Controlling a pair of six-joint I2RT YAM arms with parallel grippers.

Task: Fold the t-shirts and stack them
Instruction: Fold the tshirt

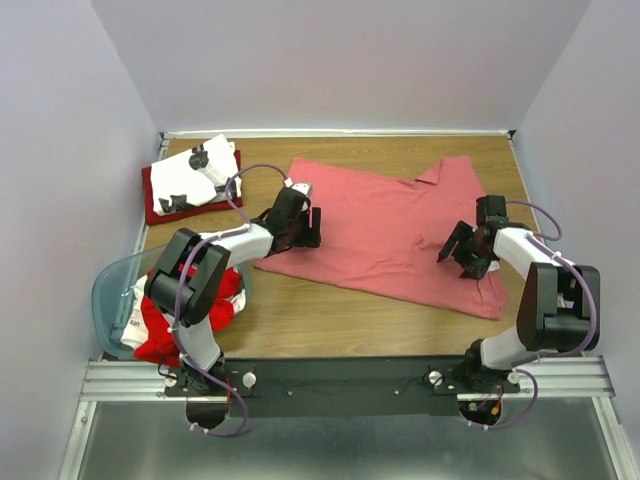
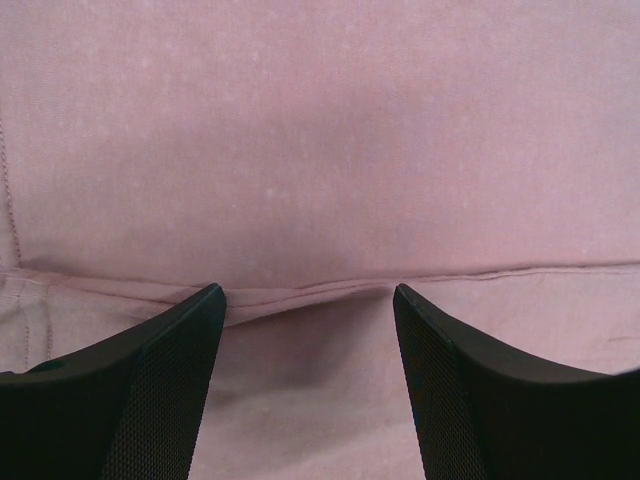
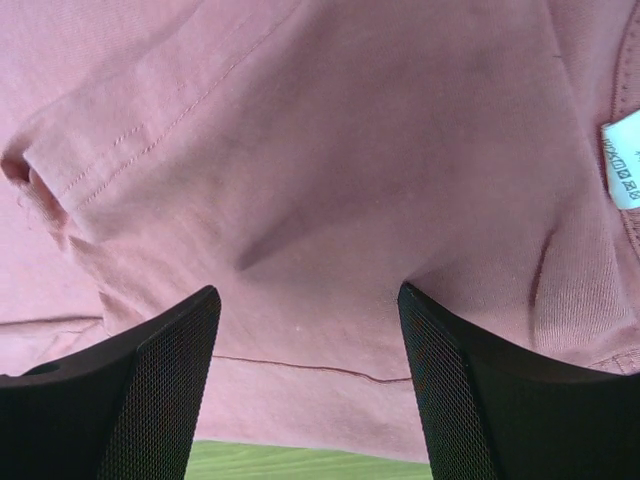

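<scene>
Far left, pale-blue tub [image 1: 108, 292] at the table's [image 1: 330, 315] near-left edge. Red-and-white shirts [image 1: 160, 325] are bunched in it and partly hidden by the left arm.
Back-left corner: dark red shirt [image 1: 152, 200] lies flat, with the white printed shirt [image 1: 195, 170] folded on top of it.
Left gripper [image 1: 305, 228] is down over the left edge of the salmon-pink shirt [image 1: 390, 235]. In the wrist view the left gripper [image 2: 308, 295] is released, fingers [image 2: 150, 400] spread wide. A stitched hem [image 2: 500, 275] runs across right at the tips. Cloth fills the gap, but nothing is pinched.
The salmon-pink shirt is spread over mid-table, collar toward the far right, lying mostly flat with a few creases.
Right gripper [image 1: 462, 250] sits over the shirt's right side, near the lower-right corner. The wrist view shows the right gripper [image 3: 308, 295] also released, fingers [image 3: 150, 400] apart, with pink cloth rumpled in front of the tips. A white label [image 3: 622, 160] shows at the right edge of that view, and a strip of table shows below the cloth at the bottom.
</scene>
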